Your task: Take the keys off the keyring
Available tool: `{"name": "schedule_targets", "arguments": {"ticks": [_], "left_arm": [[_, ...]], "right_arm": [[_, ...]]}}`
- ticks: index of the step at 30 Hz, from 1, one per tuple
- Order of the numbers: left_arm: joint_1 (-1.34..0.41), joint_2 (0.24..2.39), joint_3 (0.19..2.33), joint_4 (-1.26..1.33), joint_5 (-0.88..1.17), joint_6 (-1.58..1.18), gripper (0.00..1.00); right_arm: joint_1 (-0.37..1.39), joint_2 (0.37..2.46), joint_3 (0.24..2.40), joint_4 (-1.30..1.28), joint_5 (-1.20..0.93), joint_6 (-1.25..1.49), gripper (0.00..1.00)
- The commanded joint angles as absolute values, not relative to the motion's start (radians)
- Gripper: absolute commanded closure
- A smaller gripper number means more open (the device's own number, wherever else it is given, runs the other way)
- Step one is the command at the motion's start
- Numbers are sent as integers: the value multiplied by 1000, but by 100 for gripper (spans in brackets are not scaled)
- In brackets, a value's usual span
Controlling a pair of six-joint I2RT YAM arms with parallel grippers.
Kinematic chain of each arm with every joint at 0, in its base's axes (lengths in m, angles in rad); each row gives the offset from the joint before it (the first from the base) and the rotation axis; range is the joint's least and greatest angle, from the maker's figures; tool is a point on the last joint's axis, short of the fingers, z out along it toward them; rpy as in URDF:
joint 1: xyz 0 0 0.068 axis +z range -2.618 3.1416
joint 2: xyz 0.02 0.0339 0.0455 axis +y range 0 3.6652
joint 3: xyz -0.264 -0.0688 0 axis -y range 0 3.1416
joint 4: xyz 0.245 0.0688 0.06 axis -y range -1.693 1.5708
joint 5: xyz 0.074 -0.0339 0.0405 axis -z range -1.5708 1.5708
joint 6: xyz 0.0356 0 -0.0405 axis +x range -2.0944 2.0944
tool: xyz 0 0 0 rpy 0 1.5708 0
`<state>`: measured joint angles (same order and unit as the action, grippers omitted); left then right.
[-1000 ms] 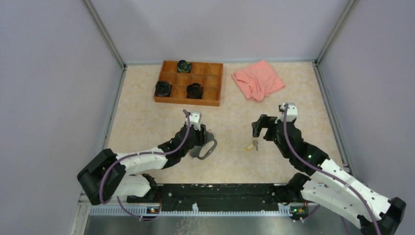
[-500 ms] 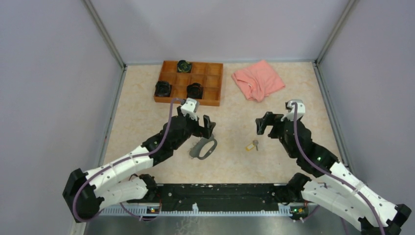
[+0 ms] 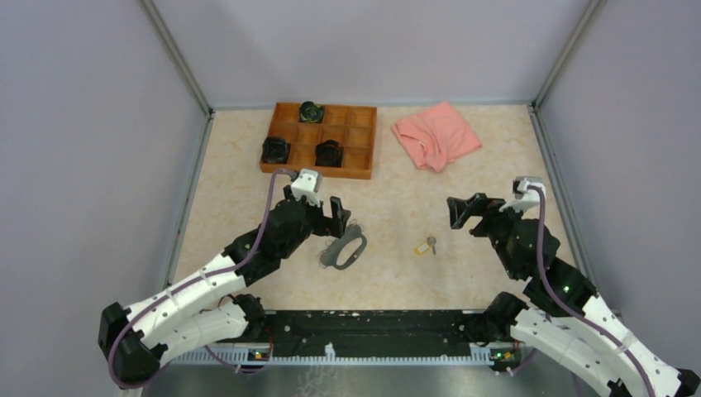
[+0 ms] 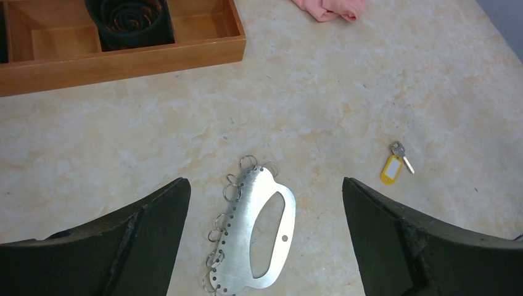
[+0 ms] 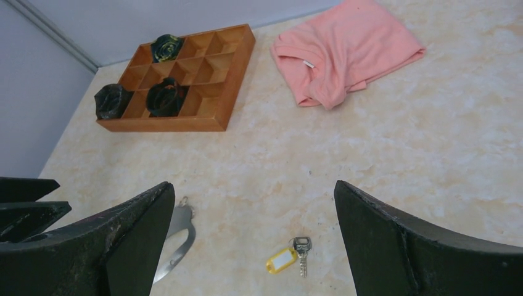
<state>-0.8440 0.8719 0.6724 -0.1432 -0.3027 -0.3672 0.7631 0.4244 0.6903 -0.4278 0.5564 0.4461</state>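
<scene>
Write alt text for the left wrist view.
A flat silvery-grey oval metal keyring with wire loops along its left edge lies on the beige table, between the open black fingers of the left end effector. A small silvery key with a yellow tag lies apart to its right; a wooden tray sits beyond.
</scene>
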Motion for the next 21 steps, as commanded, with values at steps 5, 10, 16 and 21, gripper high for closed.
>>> {"name": "schedule_targets", "arguments": {"ticks": [5,10,16,21], "left_arm": [[-841,856,703,-160,-334,-382,1],[-841,860,704,-160,-333,-377,1],[-841,859,704,-156,-329,-373,1],[-841,861,702,-156,-328,-373,1]], "right_arm": [[754,414,707,-418,577,436,1],[755,424,704,-408,569,437,1],[753,431,700,-398,565,437,1],[755,437,698,-393,561,438,1]]}}
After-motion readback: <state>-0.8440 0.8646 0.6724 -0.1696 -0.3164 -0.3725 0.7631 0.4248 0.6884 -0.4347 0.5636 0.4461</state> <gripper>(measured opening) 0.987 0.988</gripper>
